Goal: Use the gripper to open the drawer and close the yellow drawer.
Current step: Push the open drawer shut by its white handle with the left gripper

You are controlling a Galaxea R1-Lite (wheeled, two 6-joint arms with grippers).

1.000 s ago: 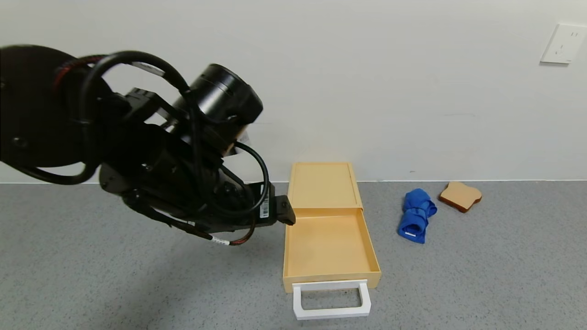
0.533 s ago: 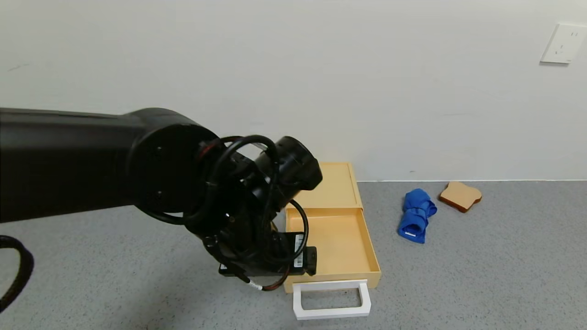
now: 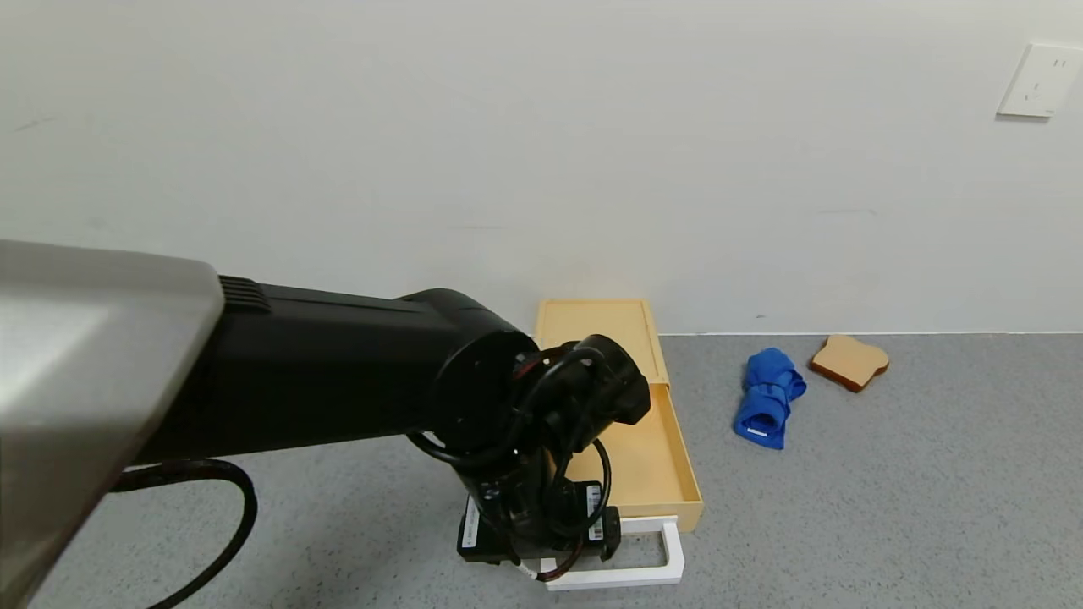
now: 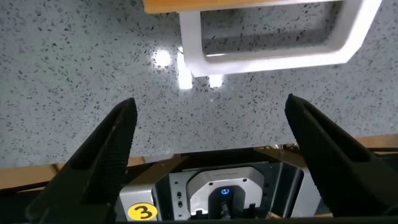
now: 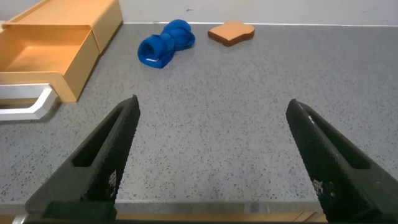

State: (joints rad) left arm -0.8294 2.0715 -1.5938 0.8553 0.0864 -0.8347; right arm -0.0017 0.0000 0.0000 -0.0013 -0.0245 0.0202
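a pale wall (image 3: 541, 152) backs a grey speckled worktop (image 3: 888, 507), and a white socket plate (image 3: 1039, 80) sits high on that wall, far right of the drawer. we see the drawer (image 3: 656, 457) pulled well out of its flat yellow-tan case (image 3: 596, 334), which stands against the wall; the tray faces us with its white loop handle (image 3: 668, 558) lying on the worktop at its near end.

our left arm reaches across in front of the drawer, its black wrist covering the tray's left part. the left claw (image 4: 211, 134) hangs just off the handle's left corner, on the side away from the drawer, not touching it; its two dark fingers (image 4: 102, 155) stand spread wide with nothing between them but worktop.

the right claw (image 5: 214, 155) is off to the right of the drawer, near the worktop's front edge, released too, its fingers (image 5: 102, 158) wide apart and bare.

a rolled blue cloth (image 3: 768, 396) lies to the right of the drawer, and a bread slice (image 3: 849, 361) lies just beyond it, nearer the wall.
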